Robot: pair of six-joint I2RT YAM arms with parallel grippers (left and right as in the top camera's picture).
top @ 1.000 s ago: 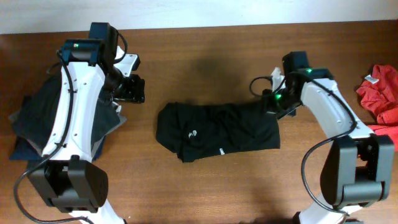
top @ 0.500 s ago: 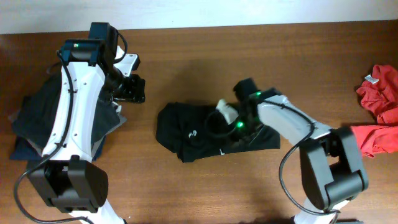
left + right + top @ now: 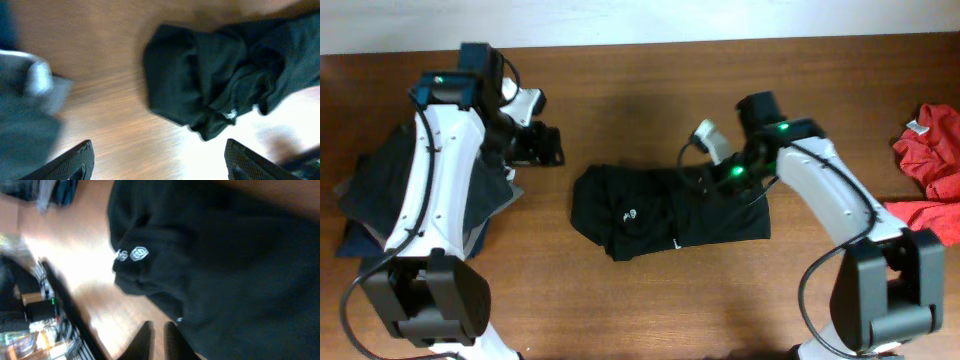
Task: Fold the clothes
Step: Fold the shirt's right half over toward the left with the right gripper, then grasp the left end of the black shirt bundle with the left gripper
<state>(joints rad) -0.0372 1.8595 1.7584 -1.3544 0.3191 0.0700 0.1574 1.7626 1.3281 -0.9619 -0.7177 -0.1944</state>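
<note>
Judging by shape, the fold is partway done; the black garment [image 3: 660,215] lies mid-counter [image 3: 620,300] as a compact oblong, long side running across, small white logo and tiny white label facing up.

R half looks flat w/ fairly straight edges; L end is rounded and lumpy, and the left wrist view shows bunched creases there, so that end prob needs tidying.

Right pincer [image 3: 159,330] hangs low over the upper R part of the garment; its tips sit only a sliver apart w/ nothing visible between them, so I read it as not gripping cloth.

Left pincer [image 3: 159,150] is spread wide and empty, over bare wood just beside the garment's L end, not touching it.

Done, as far as visible: sleeves or sides seem tucked in and the body doubled over at least once.

Left to do, my guess: square up the L end, maybe one more fold across, smooth the top.

A dark grey pile [image 3: 370,190] sits at the far L under the arm; red cloth [image 3: 930,150] lies at the far R edge; can't tell whether either belongs to the job.
</note>
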